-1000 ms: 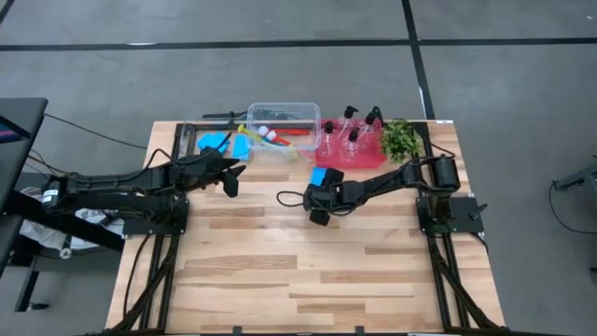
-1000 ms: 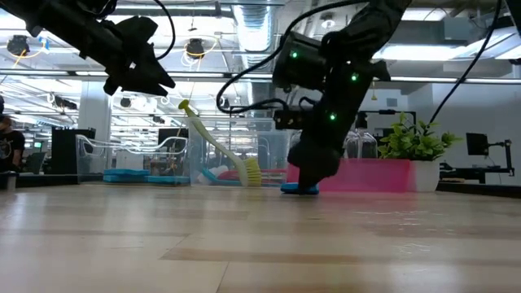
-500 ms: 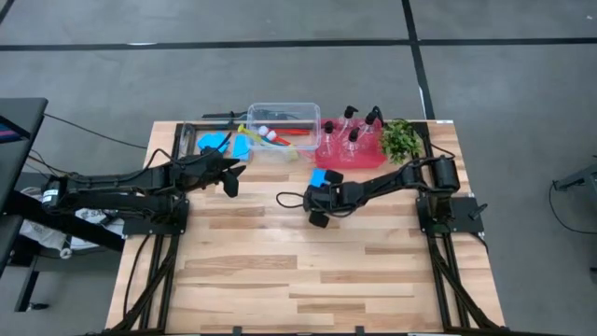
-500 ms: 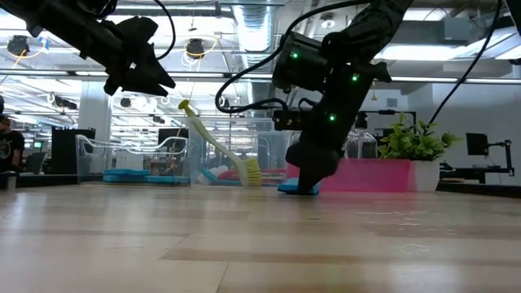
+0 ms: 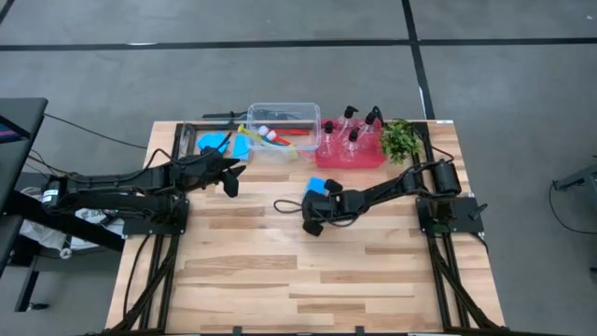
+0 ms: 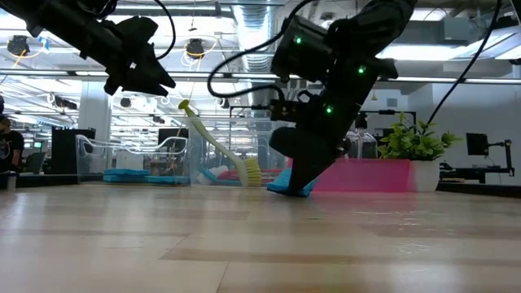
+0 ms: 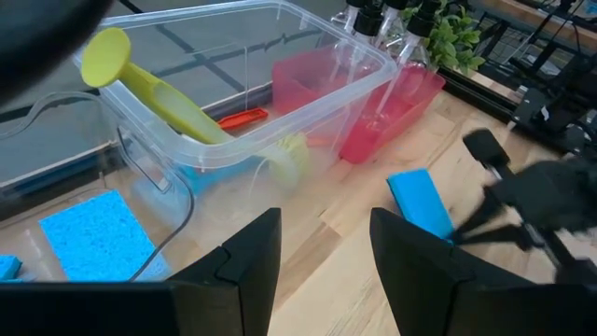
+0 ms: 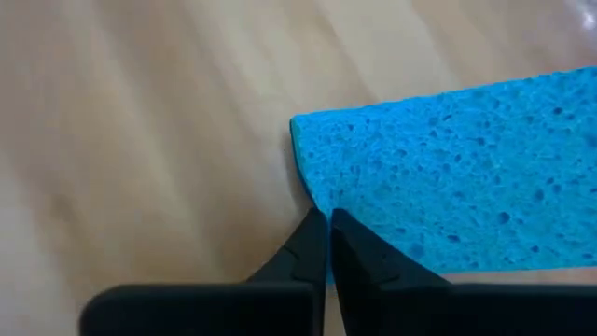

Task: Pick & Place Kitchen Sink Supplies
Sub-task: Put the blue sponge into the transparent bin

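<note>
Right wrist view shows the right gripper (image 8: 328, 245) pinched together beside a blue sponge (image 8: 466, 177); the left gripper (image 7: 322, 257) hangs apart above the table (image 5: 280, 271)

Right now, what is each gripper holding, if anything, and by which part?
The right gripper seems to pinch the blue sponge by its corner edge, tipping it up; the left gripper holds nothing.
</note>
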`<state>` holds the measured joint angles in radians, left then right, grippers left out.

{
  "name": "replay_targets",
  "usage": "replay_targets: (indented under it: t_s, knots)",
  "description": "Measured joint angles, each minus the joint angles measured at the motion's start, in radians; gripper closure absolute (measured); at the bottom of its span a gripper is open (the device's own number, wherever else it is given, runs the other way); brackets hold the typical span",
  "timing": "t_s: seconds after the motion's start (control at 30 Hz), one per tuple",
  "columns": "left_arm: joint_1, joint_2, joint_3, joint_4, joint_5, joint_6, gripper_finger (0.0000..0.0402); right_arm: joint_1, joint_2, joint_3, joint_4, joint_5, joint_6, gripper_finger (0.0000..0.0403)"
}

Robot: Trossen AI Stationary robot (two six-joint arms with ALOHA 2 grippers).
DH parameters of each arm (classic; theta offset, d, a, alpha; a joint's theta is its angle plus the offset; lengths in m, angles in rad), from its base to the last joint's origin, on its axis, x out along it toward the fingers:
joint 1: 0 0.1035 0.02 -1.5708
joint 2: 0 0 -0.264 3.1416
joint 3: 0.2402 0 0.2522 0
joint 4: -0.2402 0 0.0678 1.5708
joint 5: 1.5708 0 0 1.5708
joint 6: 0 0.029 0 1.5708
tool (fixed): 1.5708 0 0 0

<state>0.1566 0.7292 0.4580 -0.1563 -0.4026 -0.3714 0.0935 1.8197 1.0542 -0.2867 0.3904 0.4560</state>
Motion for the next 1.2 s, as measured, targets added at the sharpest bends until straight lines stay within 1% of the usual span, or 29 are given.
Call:
replay_targets:
  t_s: [0.3,0.47,0.57,0.63,0.8,0.87,0.93,1.07,1.2]
  knots:
    - [0.000,0.000,0.000,0.013,-0.015,-0.002,0.0234,0.073,-0.003,-0.002,0.126,-0.013,0.069,0.0401]
    - [0.000,0.000,0.000,0.043,-0.015,-0.009,0.0234,0.095,-0.031,0.007,0.155,-0.016,0.069,0.0402]
    - [0.000,0.000,0.000,0.073,-0.013,-0.011,0.0234,0.098,-0.057,0.030,0.157,-0.012,0.037,0.0402]
    - [0.000,0.000,0.000,0.105,0.012,-0.011,0.0234,0.097,-0.077,0.043,0.157,-0.008,-0.003,0.0402]
    - [0.000,0.000,0.000,0.136,0.150,0.009,0.0234,0.085,-0.145,0.048,0.157,-0.010,-0.076,0.0403]
    - [0.000,0.000,0.000,0.138,0.194,0.028,0.0234,0.074,-0.176,0.049,0.159,-0.057,-0.098,0.0403]
    - [0.000,0.000,0.000,0.139,0.232,0.031,0.0234,0.058,-0.206,0.050,0.161,-0.135,-0.100,0.0403]
    - [0.000,0.000,0.000,0.143,0.303,0.031,0.0234,0.014,-0.251,0.050,0.160,-0.302,-0.001,0.0403]
    - [0.000,0.000,0.000,0.143,0.375,0.031,0.0234,-0.018,-0.269,0.050,0.180,-0.431,0.043,0.0403]
